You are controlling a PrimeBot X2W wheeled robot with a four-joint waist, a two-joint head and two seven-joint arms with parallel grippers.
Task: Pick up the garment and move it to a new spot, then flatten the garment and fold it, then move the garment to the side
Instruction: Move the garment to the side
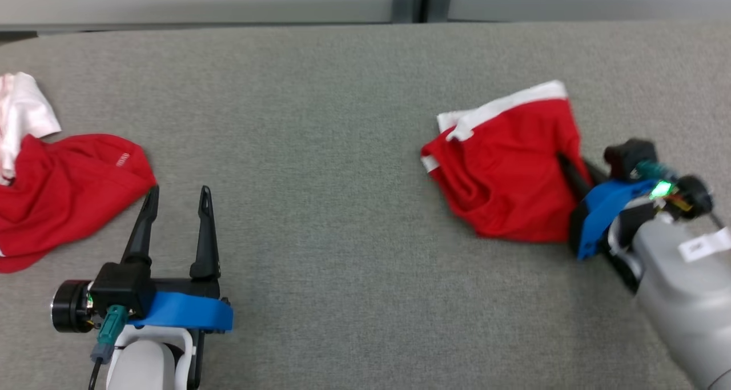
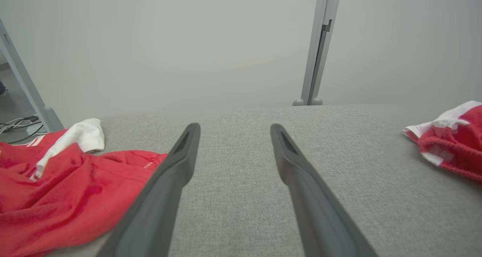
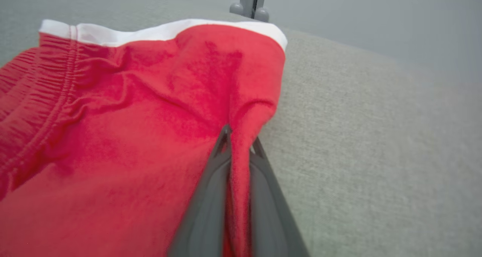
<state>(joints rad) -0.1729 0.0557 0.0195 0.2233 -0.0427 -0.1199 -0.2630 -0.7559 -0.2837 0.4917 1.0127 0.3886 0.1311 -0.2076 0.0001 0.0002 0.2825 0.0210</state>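
The red shorts point(image 1: 502, 173) were pinched by the right gripper point(image 3: 241, 136), the left gripper point(image 1: 179, 190) was spread empty, and flattening, folding and setting aside were judged undone.

Dark fingers point(image 1: 204, 236), blue brackets point(image 1: 183, 316), pale forearms point(image 1: 679, 304)

The garment point(image 1: 502, 173) is lying crumpled at the right of the grey surface point(image 1: 342, 150). It is red cloth with a white band running along its far edge and a gathered, stitched hem at its left. Its near-right edge is standing up in a narrow fold, pinched between the fingers of the right gripper point(image 3: 240, 138). The rest is resting in soft wrinkles.
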